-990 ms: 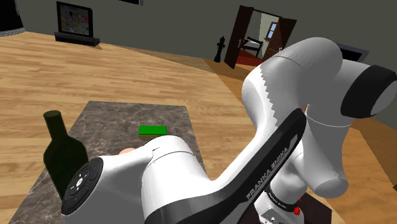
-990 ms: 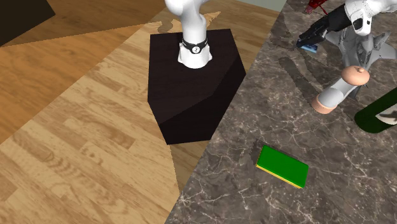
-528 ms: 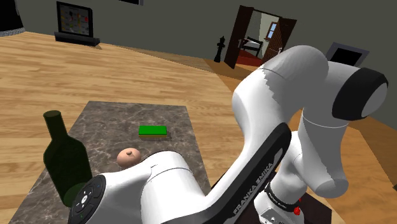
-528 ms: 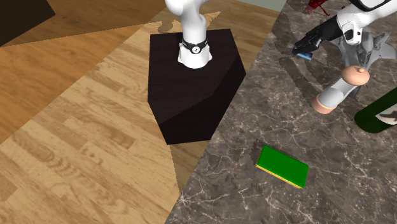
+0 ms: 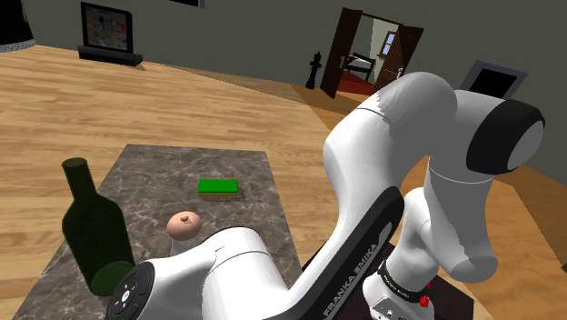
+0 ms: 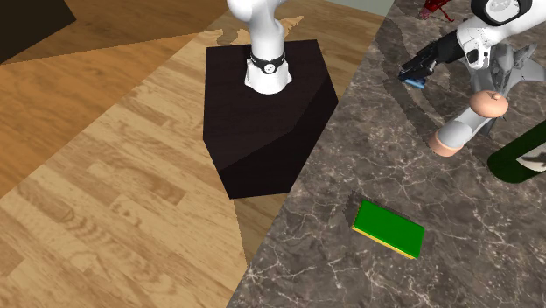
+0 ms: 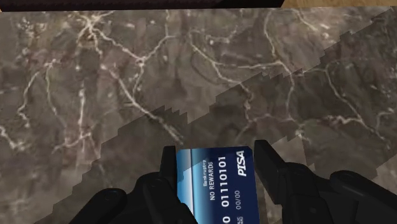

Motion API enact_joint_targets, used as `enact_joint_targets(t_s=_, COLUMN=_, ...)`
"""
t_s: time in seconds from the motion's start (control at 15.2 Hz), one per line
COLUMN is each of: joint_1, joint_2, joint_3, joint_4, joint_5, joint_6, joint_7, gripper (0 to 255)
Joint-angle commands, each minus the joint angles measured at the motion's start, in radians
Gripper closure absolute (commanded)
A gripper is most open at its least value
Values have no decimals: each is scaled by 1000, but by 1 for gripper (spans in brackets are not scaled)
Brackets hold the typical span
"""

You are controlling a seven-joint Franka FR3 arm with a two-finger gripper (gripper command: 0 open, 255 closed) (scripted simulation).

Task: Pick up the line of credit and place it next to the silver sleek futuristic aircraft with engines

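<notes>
The pincer is closed on a blue bank card, clasped flat between its two fingers over the marble table, with the grey aircraft nearby behind its wrist.

— What carries everything here?
— You have a dark marbled table standing on a wood floor.
— And on top?
— A flat green block lies well apart from the rest. You see a dark green bottle standing upright, a white peg with a pinkish cap near it, and a grey winged model just beyond the peg.
</notes>
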Motion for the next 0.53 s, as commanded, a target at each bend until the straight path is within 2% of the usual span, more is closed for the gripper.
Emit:
enact_joint_targets(t_s=0.0, joint_1=0, joint_2=0, joint_3=0, joint_4=0, joint_5=0, joint_6=0, joint_7=0, gripper=255)
enact_joint_targets(t_s=0.13, joint_1=0, joint_2=0, joint_3=0, joint_4=0, joint_5=0, joint_6=0, joint_7=0, gripper=255)
enact_joint_targets(t_s=0.2, joint_1=0, joint_2=0, joint_3=0, joint_4=0, joint_5=0, joint_6=0, joint_7=0, gripper=0)
enact_joint_targets(t_s=0.46, joint_1=0, joint_2=0, joint_3=0, joint_4=0, joint_5=0, joint_6=0, joint_7=0, gripper=0)
